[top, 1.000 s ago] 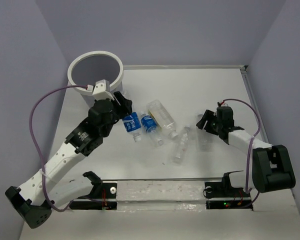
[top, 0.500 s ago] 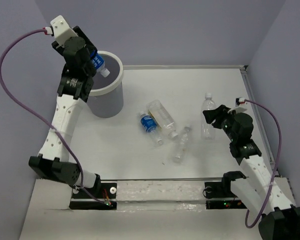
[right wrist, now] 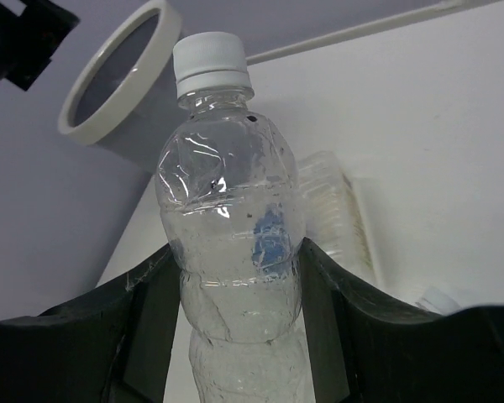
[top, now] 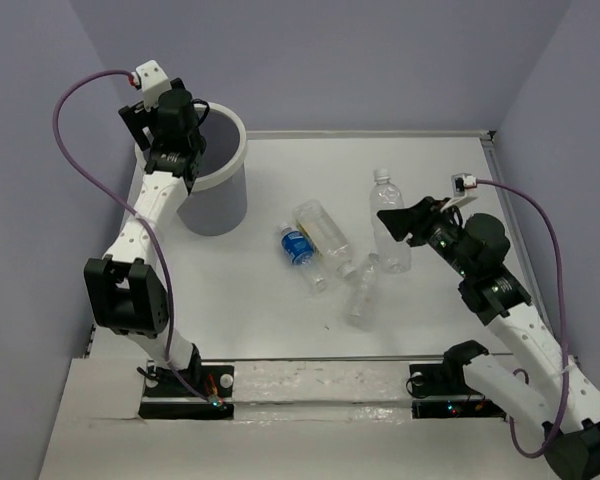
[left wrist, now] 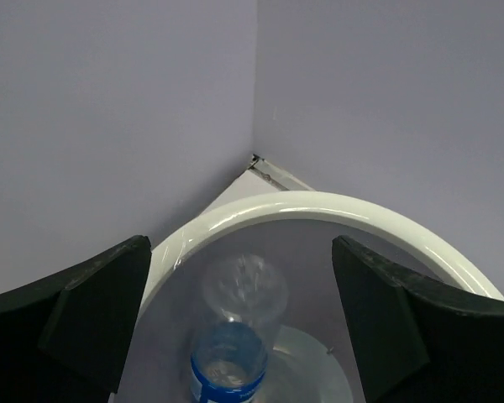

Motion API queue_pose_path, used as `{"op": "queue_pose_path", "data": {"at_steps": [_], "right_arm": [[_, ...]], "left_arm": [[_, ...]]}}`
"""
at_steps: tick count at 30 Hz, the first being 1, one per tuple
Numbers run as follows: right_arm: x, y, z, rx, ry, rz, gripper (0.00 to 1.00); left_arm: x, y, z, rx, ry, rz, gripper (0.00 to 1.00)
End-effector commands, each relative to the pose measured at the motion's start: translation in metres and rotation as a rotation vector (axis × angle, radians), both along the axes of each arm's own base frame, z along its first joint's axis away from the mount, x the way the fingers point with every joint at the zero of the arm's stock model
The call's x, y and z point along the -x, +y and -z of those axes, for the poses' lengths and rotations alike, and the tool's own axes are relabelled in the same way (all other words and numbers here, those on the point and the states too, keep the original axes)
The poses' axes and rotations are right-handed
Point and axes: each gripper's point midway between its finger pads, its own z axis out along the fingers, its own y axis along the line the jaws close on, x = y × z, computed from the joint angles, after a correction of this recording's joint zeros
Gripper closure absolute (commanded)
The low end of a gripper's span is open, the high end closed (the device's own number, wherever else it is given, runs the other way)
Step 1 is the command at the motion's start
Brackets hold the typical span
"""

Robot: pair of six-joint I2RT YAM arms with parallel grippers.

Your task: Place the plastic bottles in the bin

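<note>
Nothing legible anywhere. Blue label on the tabletop bottle (top: pixel 296 243): print too small to read. Blue label on the binned bottle (left wrist: pixel 228 369), inside the bin (left wrist: pixel 319 204): blurred, equally unreadable.

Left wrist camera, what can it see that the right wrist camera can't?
Only the left wrist view looks down into the bin, where a blue-labelled bottle is inside, below the open left tool. Only the right wrist view shows the right tool shut on an unlabelled bottle with a white cap, plus the table and another bottle lying on it. Both show the bin's white rim and the purple wall.
</note>
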Motion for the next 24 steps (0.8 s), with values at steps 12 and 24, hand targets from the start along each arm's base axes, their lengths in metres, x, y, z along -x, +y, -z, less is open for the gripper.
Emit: {"op": "queue_pose_path", "data": {"at_steps": [12,24], "right_arm": [[-0.038,0.19,-0.135,0.017,-0.325,-0.296,0.54],[-0.111,0.298,-0.209,-0.097,-0.528,-0.343,0.56]], "left_arm": [[0.123,-0.092,-0.04,0.402,-0.25,0.594,0.01],[0.253,-0.133,0.104,0.631,0.025,0.821,0.01]]}}
